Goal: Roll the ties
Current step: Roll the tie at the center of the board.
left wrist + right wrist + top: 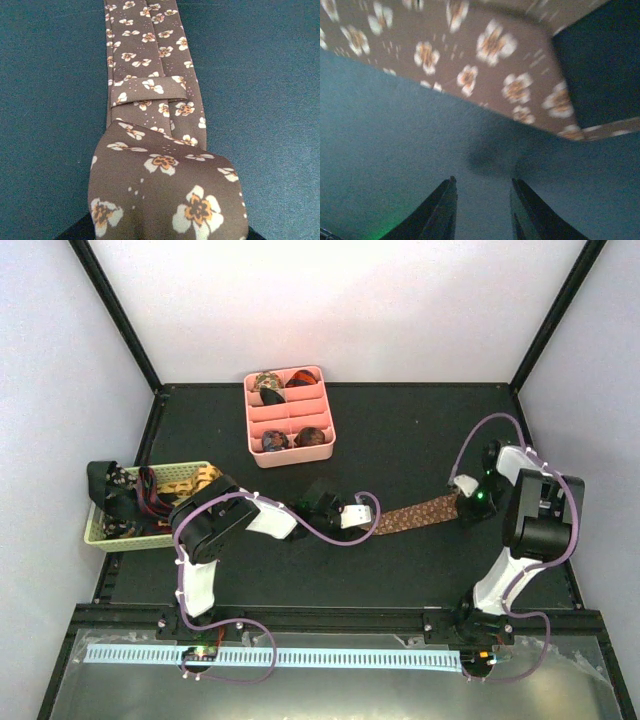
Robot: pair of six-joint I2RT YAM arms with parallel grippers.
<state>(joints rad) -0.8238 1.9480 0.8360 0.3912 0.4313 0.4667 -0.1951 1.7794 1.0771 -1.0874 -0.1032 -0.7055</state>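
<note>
Top view: several rolled ties (312,436) already sit in the pink tray (250,420), and more wait in the basket (100,538). One brown tie (420,512) lies flat on the table (400,440), its end pinched by the left gripper (372,518), and the rolling looks barely begun; the right gripper (483,181) is released and empty

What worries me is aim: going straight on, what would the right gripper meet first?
Probably bare mat, just short of the tie: the right gripper, jaws apart and empty, points at mat with the tie lying beyond. Depth is unclear, so it might reach the tie's edge instead.
</note>
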